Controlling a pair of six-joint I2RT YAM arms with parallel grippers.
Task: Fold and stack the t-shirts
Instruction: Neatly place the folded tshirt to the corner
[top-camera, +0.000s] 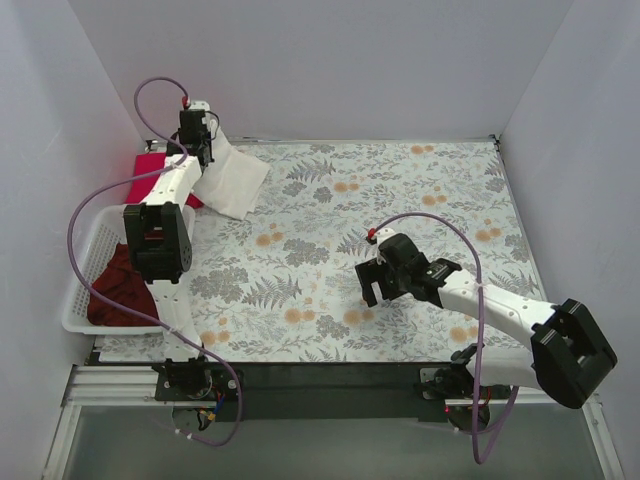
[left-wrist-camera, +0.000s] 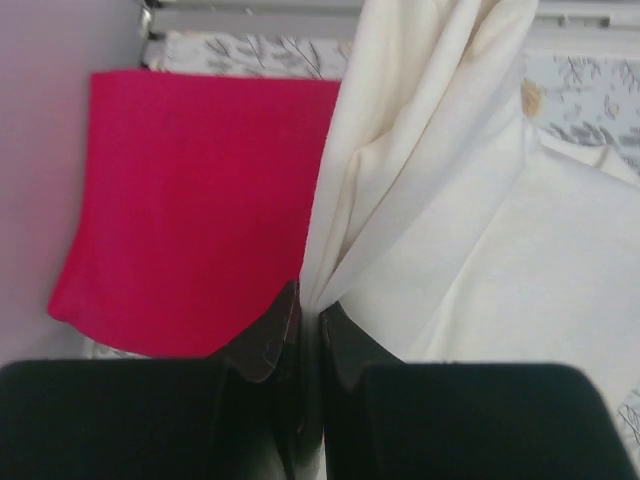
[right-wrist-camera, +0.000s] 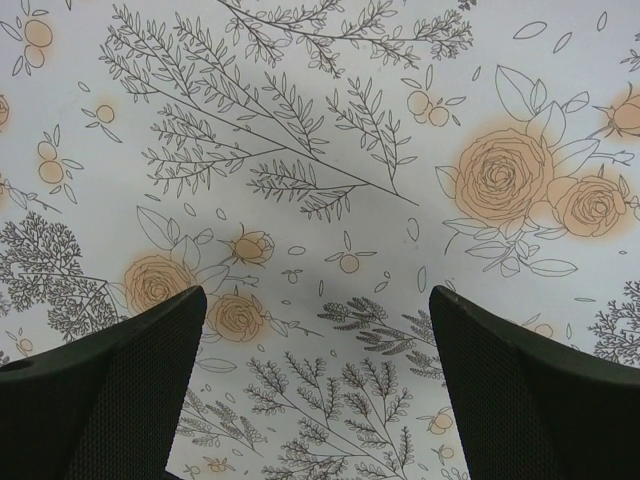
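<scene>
A cream-white t-shirt (top-camera: 233, 178), folded, hangs and drapes at the back left of the table; my left gripper (top-camera: 197, 143) is shut on its upper edge. In the left wrist view the cream-white cloth (left-wrist-camera: 440, 200) is pinched between the dark fingers (left-wrist-camera: 268, 340). Beside it lies a crimson-pink t-shirt (left-wrist-camera: 190, 200), folded flat, also visible from above as a pink patch (top-camera: 152, 165) behind the left arm. A dark maroon t-shirt (top-camera: 118, 290) lies crumpled in the basket. My right gripper (top-camera: 379, 283) stands open over the bare cloth, nothing between its fingers (right-wrist-camera: 130, 390).
A white lattice basket (top-camera: 86, 250) stands at the left edge of the table. A floral table cloth (top-camera: 400, 200) covers the table. White walls close in the left, back and right sides. Purple cables loop off both arms.
</scene>
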